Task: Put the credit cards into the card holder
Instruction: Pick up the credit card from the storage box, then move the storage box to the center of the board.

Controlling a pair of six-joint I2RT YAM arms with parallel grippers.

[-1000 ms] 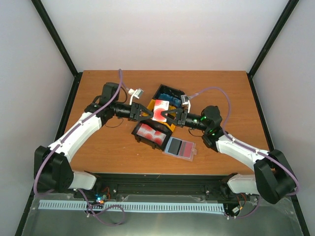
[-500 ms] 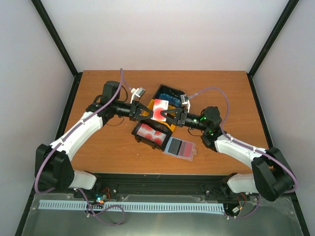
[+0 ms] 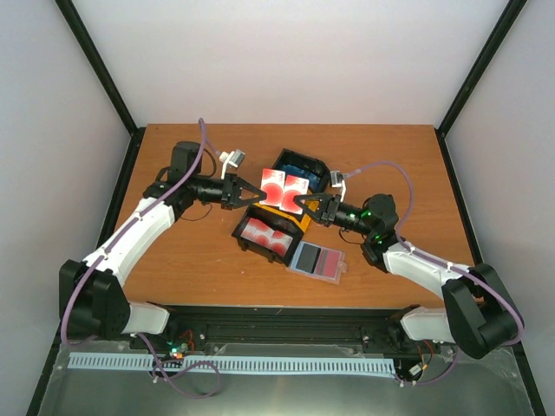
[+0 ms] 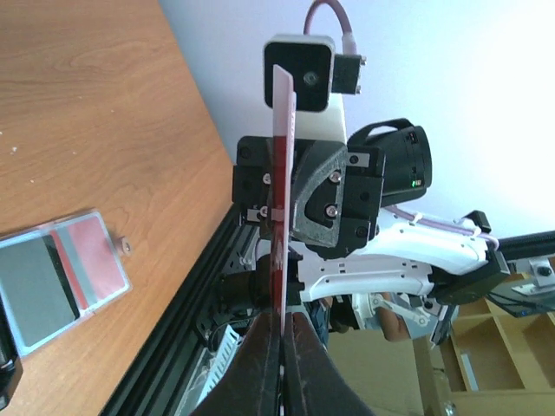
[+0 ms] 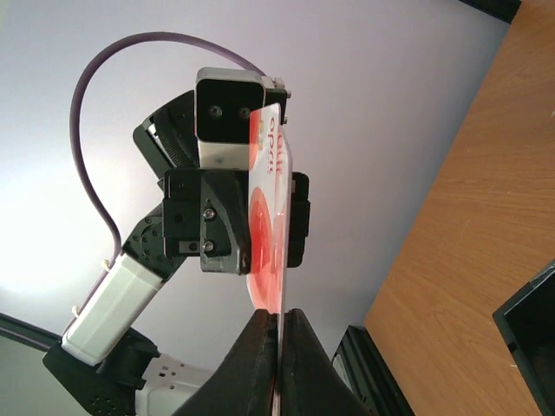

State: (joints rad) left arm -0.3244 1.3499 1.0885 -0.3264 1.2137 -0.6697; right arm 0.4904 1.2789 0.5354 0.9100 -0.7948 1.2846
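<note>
Two red-and-white credit cards hang side by side above the bins. My left gripper (image 3: 252,197) is shut on the left card (image 3: 271,183), which shows edge-on (image 4: 282,165) between its tips (image 4: 282,322) in the left wrist view. My right gripper (image 3: 305,204) is shut on the right card (image 3: 298,186); its red face (image 5: 269,221) rises from the tips (image 5: 279,328) in the right wrist view. The two grippers face each other closely. The card holder (image 3: 317,260) lies open on the table near the front, with a black and a red card under its clear pockets (image 4: 59,282).
A black bin (image 3: 245,241) with red-and-white cards sits under the grippers, a yellow bin (image 3: 303,227) beside it, and a black bin (image 3: 298,156) with blue cards behind. The black rail (image 3: 295,314) runs along the table's near edge.
The left gripper closed on the shared card stack, then both grippers drew apart sideways. What looked like one card between them now shows as two, one in each gripper.
</note>
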